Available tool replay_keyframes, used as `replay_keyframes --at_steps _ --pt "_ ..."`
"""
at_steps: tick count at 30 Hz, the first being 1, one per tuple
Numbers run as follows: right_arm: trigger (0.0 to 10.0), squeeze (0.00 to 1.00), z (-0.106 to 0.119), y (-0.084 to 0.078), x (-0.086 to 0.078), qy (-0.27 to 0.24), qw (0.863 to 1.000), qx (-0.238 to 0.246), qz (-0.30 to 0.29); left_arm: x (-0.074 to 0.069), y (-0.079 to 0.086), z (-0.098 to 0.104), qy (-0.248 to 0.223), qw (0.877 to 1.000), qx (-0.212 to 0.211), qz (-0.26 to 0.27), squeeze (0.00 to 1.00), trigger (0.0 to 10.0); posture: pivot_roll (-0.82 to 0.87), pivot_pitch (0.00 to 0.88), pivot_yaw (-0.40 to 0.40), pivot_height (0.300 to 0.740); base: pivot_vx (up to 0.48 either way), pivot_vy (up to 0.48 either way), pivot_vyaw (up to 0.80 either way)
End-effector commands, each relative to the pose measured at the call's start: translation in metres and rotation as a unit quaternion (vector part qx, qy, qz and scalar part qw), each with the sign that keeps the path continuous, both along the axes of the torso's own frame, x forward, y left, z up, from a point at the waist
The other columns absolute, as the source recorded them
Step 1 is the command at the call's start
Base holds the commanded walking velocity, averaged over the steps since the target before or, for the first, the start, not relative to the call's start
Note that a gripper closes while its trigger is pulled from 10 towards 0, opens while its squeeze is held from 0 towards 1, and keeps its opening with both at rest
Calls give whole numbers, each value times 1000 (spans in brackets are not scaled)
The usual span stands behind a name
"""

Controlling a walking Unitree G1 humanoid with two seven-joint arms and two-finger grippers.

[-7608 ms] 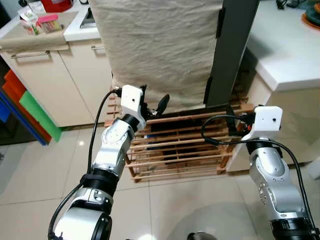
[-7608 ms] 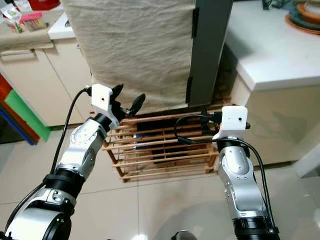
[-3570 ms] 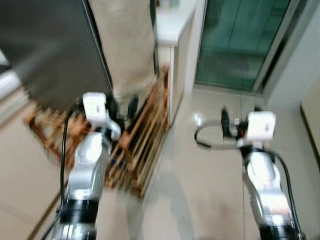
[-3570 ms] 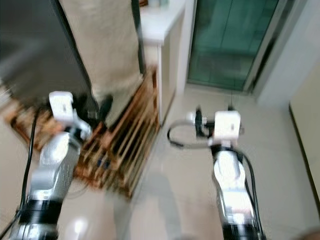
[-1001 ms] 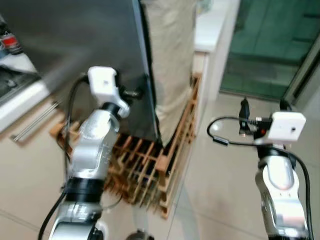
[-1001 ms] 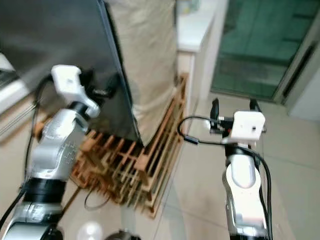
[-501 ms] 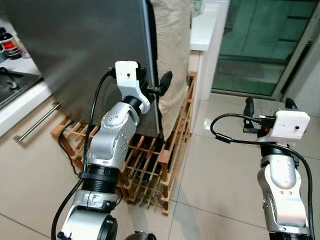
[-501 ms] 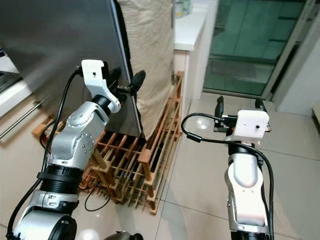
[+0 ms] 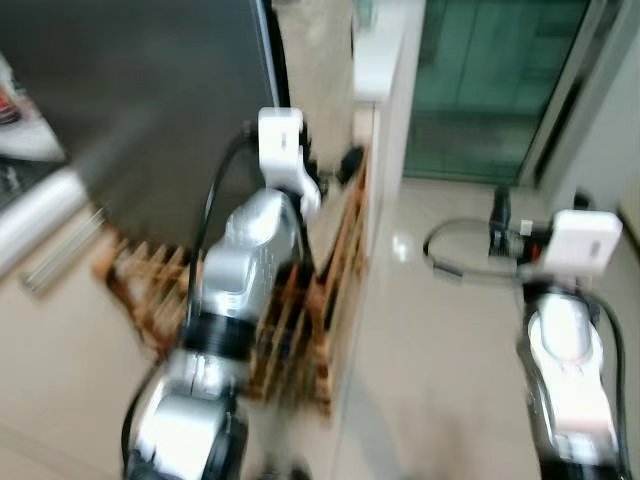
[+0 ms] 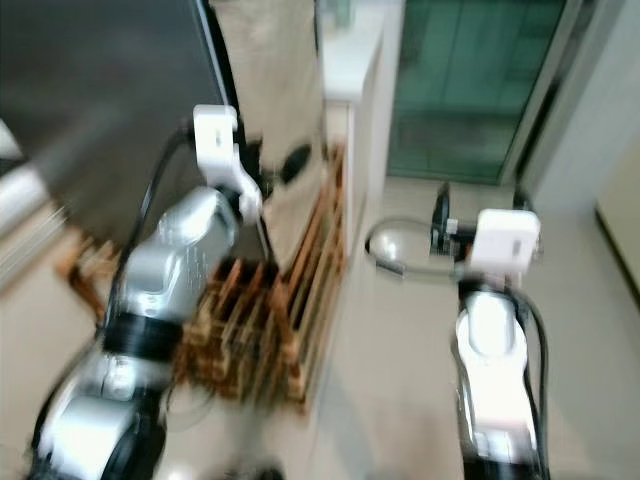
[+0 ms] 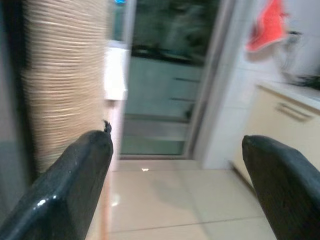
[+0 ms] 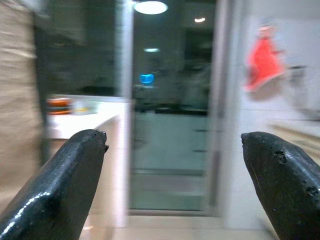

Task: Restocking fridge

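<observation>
Room: blurred kitchen with a tiled floor (image 9: 440,330), a glass door (image 9: 480,90) ahead and a white worktop (image 9: 375,45).
Fridge: the dark fridge (image 9: 140,100) stands on a wooden pallet (image 9: 320,290), cloth (image 11: 65,90) draped on its side.
Left claw (image 11: 180,185): spread wide, empty, raised beside the fridge's edge.
Right claw (image 12: 175,185): spread wide, empty, over the floor.
Wrist views: a red cloth (image 12: 262,60) hangs on the far wall.

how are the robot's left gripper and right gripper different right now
The left gripper is raised beside the dark fridge edge, above the wooden rack; the right gripper is held over bare floor tiles, away from both. Both are open and hold nothing, as the wrist views show.
</observation>
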State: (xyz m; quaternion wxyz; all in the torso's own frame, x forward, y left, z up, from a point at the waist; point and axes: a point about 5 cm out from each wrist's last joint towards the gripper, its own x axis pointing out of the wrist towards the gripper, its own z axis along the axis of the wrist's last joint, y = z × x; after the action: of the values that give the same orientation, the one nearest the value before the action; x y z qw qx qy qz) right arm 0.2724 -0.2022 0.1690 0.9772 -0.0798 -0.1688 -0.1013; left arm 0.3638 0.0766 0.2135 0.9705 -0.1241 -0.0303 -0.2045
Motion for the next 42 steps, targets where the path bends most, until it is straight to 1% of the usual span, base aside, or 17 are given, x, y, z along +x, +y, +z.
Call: replay_keyframes --at_steps 1,4,5,6,7,8,14,17,18,20,23,27,30,34,38,41,42 --pt "10000 0 0 1 0 -3 1000 0 -1 1 8 -5 17 1000 1 15 0 10000 -132 0 121 732 0 0 0" --pt "10000 0 -2 0 -1 0 1000 2 -3 2 10 -13 37 999 -15 33 0 10000 -131 0 115 732 0 0 0" --pt "10000 0 -1 0 1 -1 1000 2 -2 3 9 -11 39 998 -36 34 0 10000 -126 0 109 732 0 0 0" --pt "10000 0 -1 0 1 -1 1000 2 -2 3 9 -11 39 998 -36 34 0 10000 -126 0 109 732 0 0 0" --pt "10000 0 0 1 2 -2 1000 1 1 6 10 -8 36 997 -58 39 0 10000 -125 0 107 732 0 0 0" --pt "10000 0 0 2 3 -3 1000 1 2 7 10 -6 34 996 -65 43 0 10000 -124 0 106 732 0 0 0" --pt "10000 0 0 3 4 -3 1000 0 6 7 11 -1 15 998 -54 40 0 10000 -120 0 105 732 0 0 0" --pt "10000 0 -1 4 3 -3 1000 1 7 9 18 0 7 996 -47 76 0 10000 -122 0 105 732 0 0 0" --pt "10000 0 -1 4 3 -3 1000 1 8 12 24 1 -1 994 -46 98 0 10000 -123 0 106 732 0 0 0" --pt "10000 0 -1 4 2 -2 1000 1 8 13 28 6 -16 992 -42 115 0 10000 -125 0 108 732 0 0 0" --pt "10000 0 -3 4 1 0 1000 2 6 13 30 9 -32 992 -29 122 0 10000 -126 0 108 732 0 0 0" --pt "10000 0 -4 5 -1 2 1000 3 6 16 31 6 -28 992 -22 123 0 10000 -126 0 108 732 0 0 0" --pt "10000 0 -5 6 -2 4 1000 3 7 21 28 3 -28 992 -20 125 0 10000 -128 0 105 732 0 0 0" --pt "10000 0 -5 6 -2 5 1000 1 9 25 15 6 -25 994 -23 103 0 10000 -134 0 110 732 0 0 0" --pt "10000 0 -6 6 -3 6 1000 1 8 29 9 6 -16 995 -27 99 0 10000 -142 0 114 732 0 0 0" --pt "10000 0 -5 5 -4 6 1000 0 6 33 -1 9 -8 995 -45 88 0 10000 -150 0 119 732 0 0 0" --pt "10000 0 -5 5 -4 6 1000 0 6 33 -1 9 -8 995 -45 88 0 10000 -150 0 119 732 0 0 0"
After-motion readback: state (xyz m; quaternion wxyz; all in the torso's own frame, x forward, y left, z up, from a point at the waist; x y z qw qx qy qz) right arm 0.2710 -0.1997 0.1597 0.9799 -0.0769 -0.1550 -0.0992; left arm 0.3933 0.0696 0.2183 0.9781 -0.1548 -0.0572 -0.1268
